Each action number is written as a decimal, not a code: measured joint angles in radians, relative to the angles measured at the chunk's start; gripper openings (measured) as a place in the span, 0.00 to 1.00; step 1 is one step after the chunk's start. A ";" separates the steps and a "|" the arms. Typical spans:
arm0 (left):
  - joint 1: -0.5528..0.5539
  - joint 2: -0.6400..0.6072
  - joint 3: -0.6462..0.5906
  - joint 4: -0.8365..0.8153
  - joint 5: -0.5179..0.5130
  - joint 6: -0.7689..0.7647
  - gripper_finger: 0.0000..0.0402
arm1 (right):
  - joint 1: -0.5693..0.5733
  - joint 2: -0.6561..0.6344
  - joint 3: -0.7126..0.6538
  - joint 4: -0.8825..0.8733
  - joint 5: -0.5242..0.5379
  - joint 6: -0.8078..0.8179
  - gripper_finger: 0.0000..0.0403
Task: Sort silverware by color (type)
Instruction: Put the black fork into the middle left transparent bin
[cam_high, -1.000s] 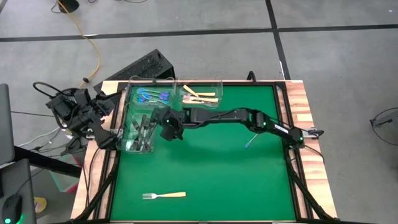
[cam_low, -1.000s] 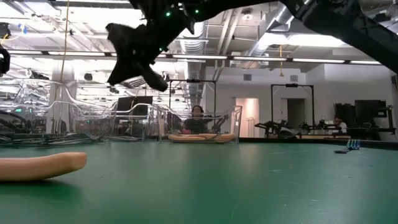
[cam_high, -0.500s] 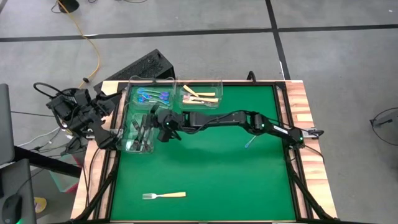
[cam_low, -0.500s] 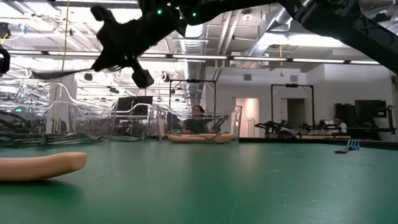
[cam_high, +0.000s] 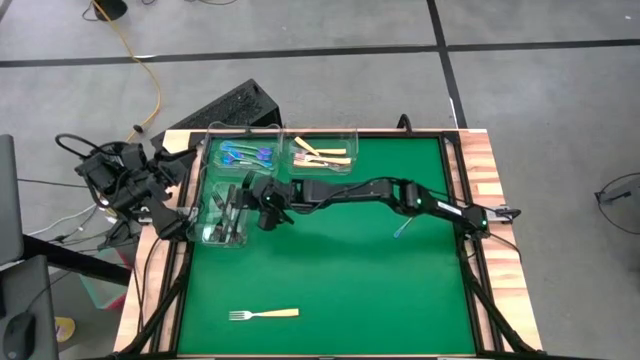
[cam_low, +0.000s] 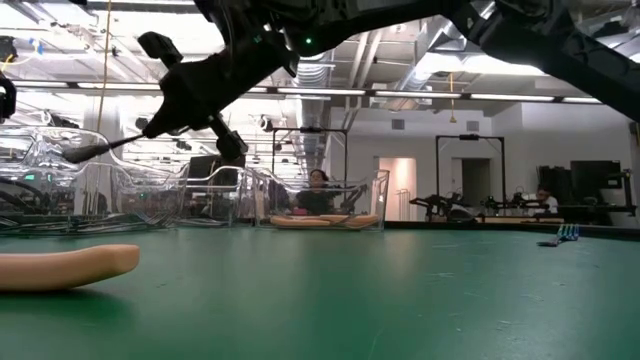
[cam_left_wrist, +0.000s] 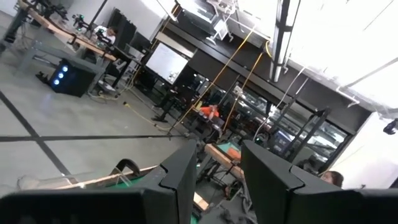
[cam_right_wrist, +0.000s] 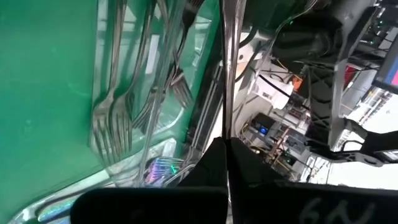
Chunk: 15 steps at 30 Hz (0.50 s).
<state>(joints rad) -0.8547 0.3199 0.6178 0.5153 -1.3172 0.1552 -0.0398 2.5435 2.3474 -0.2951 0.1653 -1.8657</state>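
The right gripper (cam_high: 258, 196) reaches across the green worktop (cam_high: 330, 270) to the bin of dark forks (cam_high: 226, 210) at the left edge, its fingers (cam_right_wrist: 214, 163) pressed together on the handle of a dark fork (cam_right_wrist: 227, 68) that points out over that bin. In the low view the same fork (cam_low: 100, 150) slants down to the left from the gripper (cam_low: 185, 105), above the clear bin walls. The left gripper (cam_left_wrist: 217, 171) waits off the worktop's left side, folded back near the corner, its fingers spread with nothing between them. Behind the dark forks, a second bin holds the blue forks (cam_high: 245, 153) and a third the tan-handled forks (cam_high: 322, 153). One tan-handled fork (cam_high: 264, 314) lies alone near the front of the worktop, and a blue fork (cam_high: 402, 229) lies by itself toward the right side.
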 joint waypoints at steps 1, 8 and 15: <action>0.000 0.000 0.000 -0.006 -0.004 0.001 0.28 | -0.006 0.000 0.000 0.000 -0.013 -0.002 0.01; 0.000 0.000 0.000 -0.010 -0.007 0.002 0.28 | -0.031 0.000 0.000 -0.012 -0.109 -0.003 0.01; 0.000 0.000 0.000 -0.010 -0.011 0.025 0.28 | -0.048 0.000 0.000 -0.011 -0.189 -0.004 0.02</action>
<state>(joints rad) -0.8547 0.3199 0.6178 0.5056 -1.3284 0.1798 -0.0880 2.5435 2.3474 -0.3058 -0.0242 -1.8694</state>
